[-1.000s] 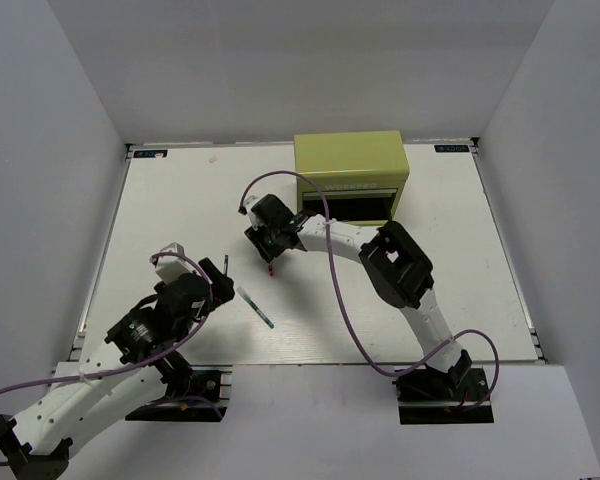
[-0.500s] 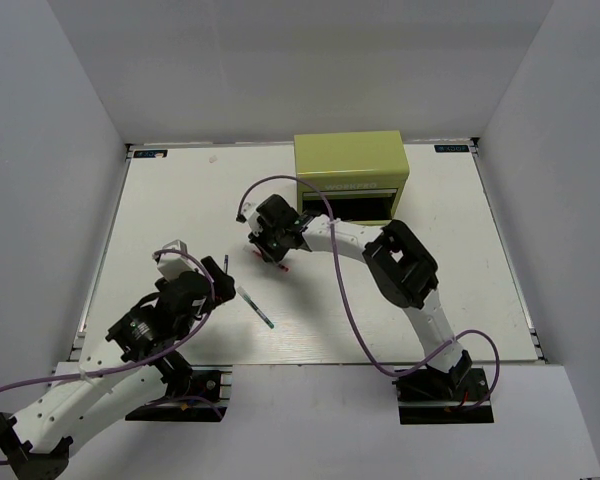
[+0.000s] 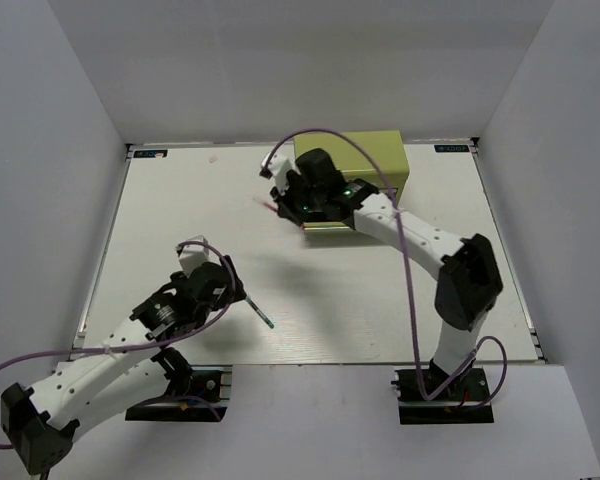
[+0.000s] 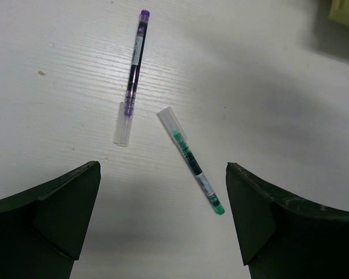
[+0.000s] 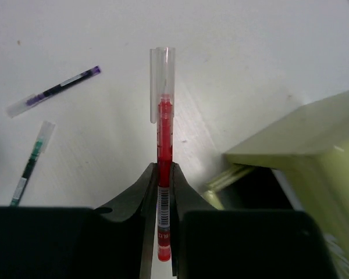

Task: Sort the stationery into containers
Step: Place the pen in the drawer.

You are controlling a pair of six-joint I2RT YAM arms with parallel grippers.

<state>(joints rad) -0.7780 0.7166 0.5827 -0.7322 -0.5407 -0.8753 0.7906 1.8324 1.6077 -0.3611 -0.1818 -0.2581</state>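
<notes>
My right gripper (image 5: 164, 170) is shut on a red pen (image 5: 164, 131) with a clear cap and holds it above the table, just left of the olive-green drawer box (image 5: 314, 139). In the top view the right gripper (image 3: 290, 212) is at the front left corner of the box (image 3: 352, 160). My left gripper (image 4: 163, 167) is open and empty, hovering over a green pen (image 4: 192, 160) and a purple pen (image 4: 134, 75) that lie on the table. The green pen (image 3: 262, 315) shows beside the left gripper (image 3: 228, 283) in the top view.
The box has a dark open drawer slot (image 5: 253, 192) at its front. White walls enclose the table on three sides. The purple pen (image 5: 52, 92) and the green pen (image 5: 30, 164) lie left of the held pen in the right wrist view.
My right gripper has risen off the table with the red pen and moved back toward the box. My left gripper has shifted slightly right, over the two pens.
</notes>
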